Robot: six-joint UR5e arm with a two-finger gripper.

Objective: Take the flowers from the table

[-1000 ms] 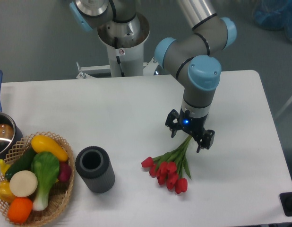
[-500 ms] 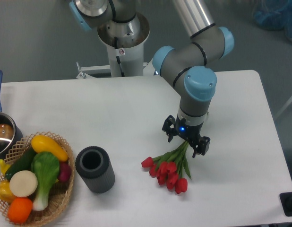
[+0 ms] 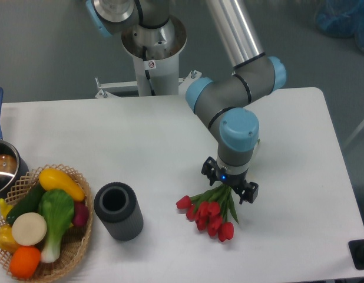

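Camera view from the front: over the last second the grey-and-blue robot arm point(image 3: 238, 127) has sunk lower, its jaws spread either side of the green stems; the bunch of red tulip buds point(image 3: 209, 212) lies untouched on the large white counter point(image 3: 141, 153), so lowering further comes next
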